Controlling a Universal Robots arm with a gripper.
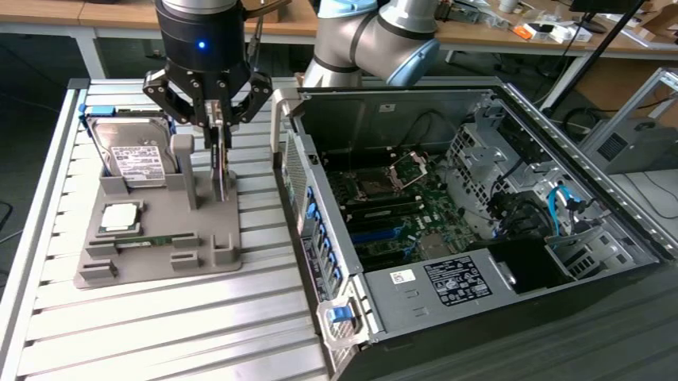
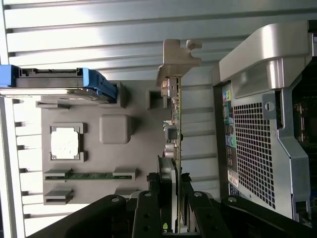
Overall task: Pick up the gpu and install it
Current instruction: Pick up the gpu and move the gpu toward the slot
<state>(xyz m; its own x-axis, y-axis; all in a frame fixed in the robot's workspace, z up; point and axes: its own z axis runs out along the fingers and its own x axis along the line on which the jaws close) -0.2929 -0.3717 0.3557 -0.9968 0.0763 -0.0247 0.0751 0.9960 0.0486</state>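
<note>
The gpu [image 1: 221,171] stands edge-on as a thin dark blade over the grey holder tray [image 1: 159,266], between the hard drive and the open computer case. My gripper [image 1: 217,123] comes straight down onto its top edge, with the fingers closed against both faces of the card. In the wrist view the gpu [image 2: 176,124] runs away from my gripper [image 2: 172,191] as a slim green board, ending in a silver bracket [image 2: 177,57]. Its lower edge is level with the holder; I cannot tell whether it still rests in its slot.
The holder tray [image 2: 141,148] also carries a hard drive [image 1: 136,159], a processor chip [image 1: 120,216] and a memory strip [image 1: 148,240]. The open computer case [image 1: 477,214], motherboard exposed, stands close on the exterior view's right. Both sit on a slatted metal table [image 1: 159,333].
</note>
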